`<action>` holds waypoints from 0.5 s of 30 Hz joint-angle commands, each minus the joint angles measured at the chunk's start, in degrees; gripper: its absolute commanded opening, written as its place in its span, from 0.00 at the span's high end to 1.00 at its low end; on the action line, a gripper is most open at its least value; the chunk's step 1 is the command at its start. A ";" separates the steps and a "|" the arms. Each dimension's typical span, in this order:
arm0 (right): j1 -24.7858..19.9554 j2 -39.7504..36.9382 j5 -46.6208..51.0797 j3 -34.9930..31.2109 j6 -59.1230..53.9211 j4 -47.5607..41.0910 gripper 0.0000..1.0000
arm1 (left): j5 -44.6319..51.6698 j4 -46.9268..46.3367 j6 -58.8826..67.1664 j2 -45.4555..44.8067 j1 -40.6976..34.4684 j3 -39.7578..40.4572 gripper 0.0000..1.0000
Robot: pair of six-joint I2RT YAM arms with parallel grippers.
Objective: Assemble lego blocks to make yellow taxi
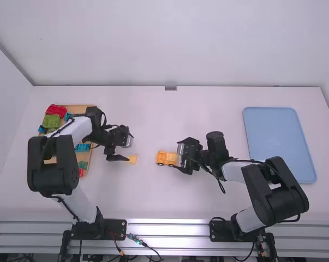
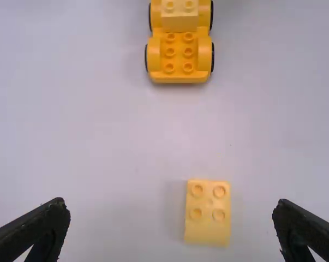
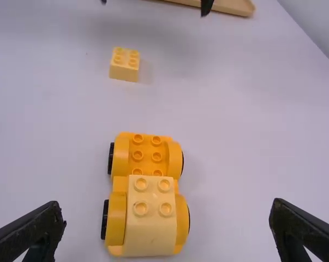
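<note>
In the high view my left gripper stands open over a loose pale yellow block, right of the tray. My right gripper is at the right end of the yellow car. In the left wrist view the pale block lies between the spread fingers of my left gripper, and the wheeled car is farther off. In the right wrist view my right gripper stands open around the car, which carries a pale yellow block on one end; the loose block lies apart from it.
A wooden tray at the left holds red, green and blue blocks, partly under the left arm. A light blue tray lies at the right, beyond the right arm. Table surface stretches behind the car.
</note>
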 commanded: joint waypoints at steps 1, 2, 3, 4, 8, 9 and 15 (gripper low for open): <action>-0.04 1.45 -0.61 0.81 -0.94 0.79 0.01 | 6.10 3.30 3.06 -1.05 -0.52 -4.57 0.01; -0.02 2.52 -0.72 0.87 -0.68 1.69 0.01 | 6.08 5.62 2.82 -1.05 -0.55 -6.23 0.01; -0.04 3.53 -1.36 0.94 -0.68 2.37 0.01 | 6.05 7.26 2.80 -1.05 -0.59 -7.54 0.01; -0.13 5.06 -2.60 1.38 -0.97 2.74 0.01 | 6.08 9.42 2.93 -1.05 -0.46 -9.09 0.01; -1.75 9.47 -8.70 3.28 -2.04 3.33 0.01 | 7.72 14.28 2.93 -1.05 0.50 -12.72 0.01; -2.01 10.24 -9.81 3.74 -2.54 3.22 0.01 | 8.09 15.06 2.93 -1.05 0.61 -13.35 0.01; -3.39 15.52 -15.32 6.29 -2.47 3.39 0.01 | 10.82 23.24 -1.73 -1.03 0.76 -17.16 0.01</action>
